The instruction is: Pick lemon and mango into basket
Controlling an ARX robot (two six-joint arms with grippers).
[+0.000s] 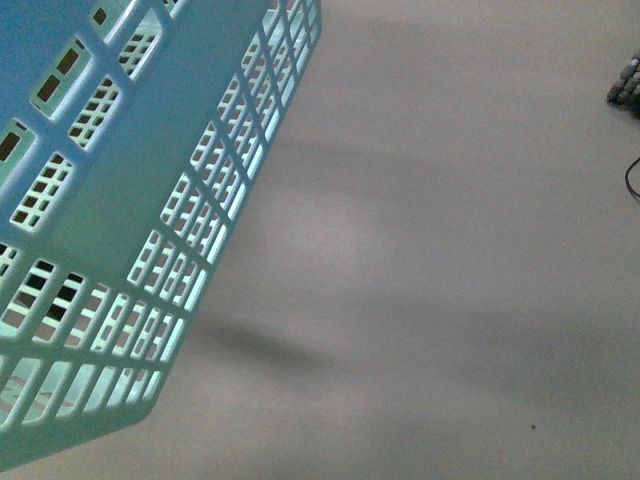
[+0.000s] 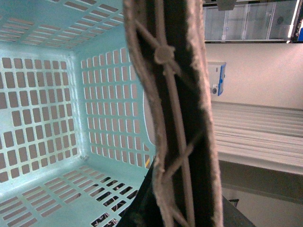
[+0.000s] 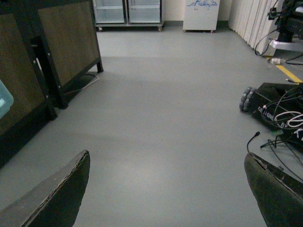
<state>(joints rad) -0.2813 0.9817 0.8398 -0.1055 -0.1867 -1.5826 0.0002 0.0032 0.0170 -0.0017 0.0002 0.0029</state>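
The pale aqua slotted basket [image 1: 130, 200] hangs tilted in the air at the left of the front view, above the grey floor. In the left wrist view I look into its inside [image 2: 47, 118], and its dark handle with brownish ribs [image 2: 173, 118] runs close across the picture. My left gripper [image 2: 177, 208] is shut on that handle. My right gripper [image 3: 168, 189] is open and empty, its two dark fingers [image 3: 57, 194] wide apart over bare floor. The lemon and the mango are out of view; the part of the basket's inside that I see holds no fruit.
A wheeled base with cables [image 3: 274, 109] stands on the floor at the right; its wheel shows in the front view [image 1: 625, 80]. Dark wooden panels on black frames [image 3: 47, 61] stand at the left. A white cabinet [image 3: 201, 14] and glass-door fridges [image 3: 128, 10] line the far wall.
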